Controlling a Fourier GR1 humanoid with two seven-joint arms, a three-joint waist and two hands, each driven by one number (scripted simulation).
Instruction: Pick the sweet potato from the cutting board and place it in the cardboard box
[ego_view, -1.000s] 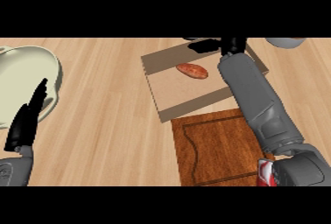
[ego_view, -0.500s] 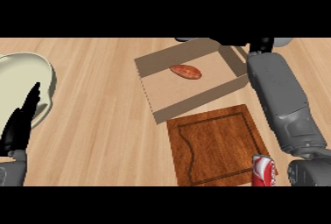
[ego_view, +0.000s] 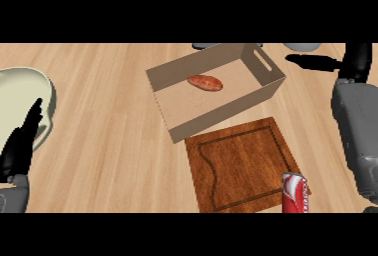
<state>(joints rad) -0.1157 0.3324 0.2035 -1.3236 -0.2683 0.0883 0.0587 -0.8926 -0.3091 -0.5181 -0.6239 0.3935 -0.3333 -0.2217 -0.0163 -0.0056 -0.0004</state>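
Fingers (ego_view: 314, 62) of the black right hand (ego_view: 357, 62) lay nearly straight in the head view. They pointed toward the view's left and held nothing, near the far right corner of the open tan cardboard box (ego_view: 221, 114). Inside that box, on its floor toward the far wall, lay the small oval sweet potato (ego_view: 205, 82). Its skin was reddish-orange and looked smooth, with slightly darker ends, and it sat a little askew, clear of the walls.

The box had flat matte walls, with a slot handle cut into its right side. Just beside its near wall sat the dark brown rectangular wooden cutting board (ego_view: 240, 167), which had visible grain and a shallow groove running inside its edge. A red cylindrical drinks can (ego_view: 295, 194) with pale lettering stood at the board's near right corner. Everything rested on the light wood-plank counter (ego_view: 103, 75).

At the view's left edge, the black left hand (ego_view: 21, 142) rested with fingers straight and pointing up. It held nothing, and its tips overlapped the rim of a pale cream round plate (ego_view: 26, 87).
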